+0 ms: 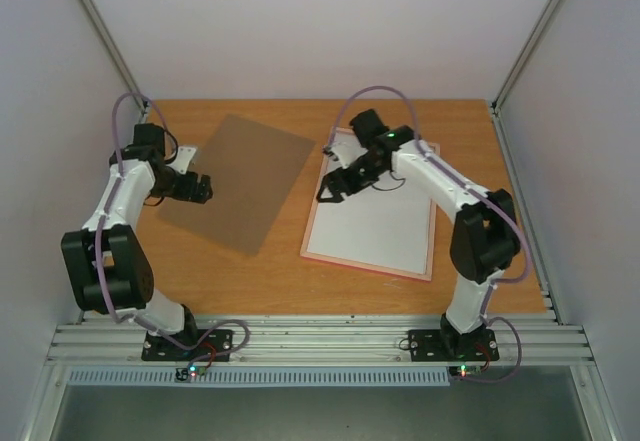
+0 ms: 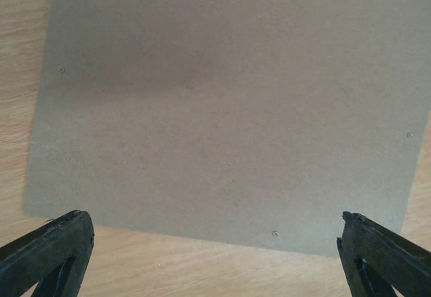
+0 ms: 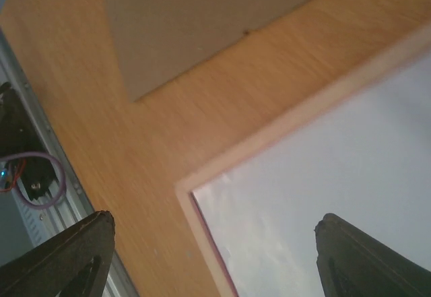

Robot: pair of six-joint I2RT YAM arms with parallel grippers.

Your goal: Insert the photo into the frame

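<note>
The pink frame (image 1: 365,264) lies flat on the right half of the table. The photo (image 1: 375,216) rests inside it with its plain white back up. My right gripper (image 1: 330,189) hovers open over the frame's left edge, holding nothing. The right wrist view shows the near-left corner of the frame (image 3: 283,125) and the white photo (image 3: 337,189) between my spread fingers (image 3: 67,256). My left gripper (image 1: 205,189) is open at the left edge of the brown backing board (image 1: 240,181). From the left wrist, the board (image 2: 229,108) fills the view above the open left gripper (image 2: 215,243).
The backing board (image 3: 202,21) lies tilted left of the frame, with a strip of bare wood between them. An aluminium rail (image 1: 320,341) runs along the near edge by the arm bases. White enclosure walls stand on the left, right and back.
</note>
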